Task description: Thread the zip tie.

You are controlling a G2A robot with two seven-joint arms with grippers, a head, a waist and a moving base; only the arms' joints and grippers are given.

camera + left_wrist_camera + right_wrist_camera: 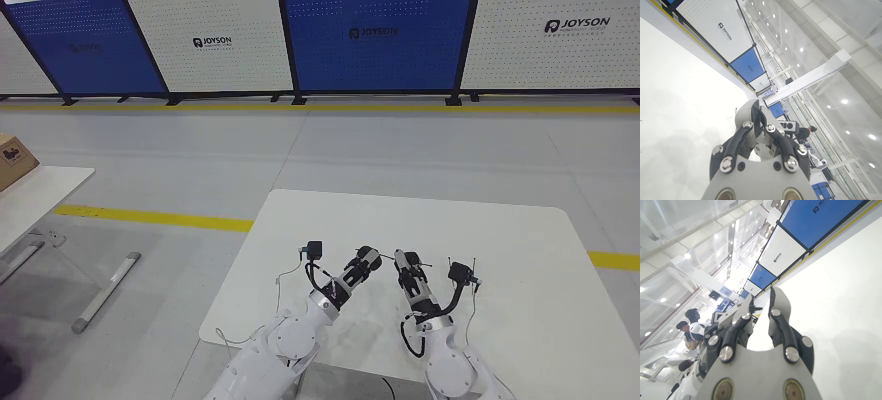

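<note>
My two arms are held well above the near part of the white table [500, 260], with their grippers close together and pointing away from the robot. The left gripper [366, 257] [758, 103] is shut, its black pads pressed together, and a thin black zip tie is held between them. To its right, the right gripper [402, 260] [762, 293] stands open with a clear gap between its fingers. A small black piece [755, 308] sticks out from the inner side of one right finger; I cannot tell what it is. One end of the zip tie sticks out beside the left gripper.
The white table stretches bare ahead of and to the right of both grippers. A second table with a cardboard box [12, 158] stands far left across the floor. Blue and white panels [380, 40] line the back of the room.
</note>
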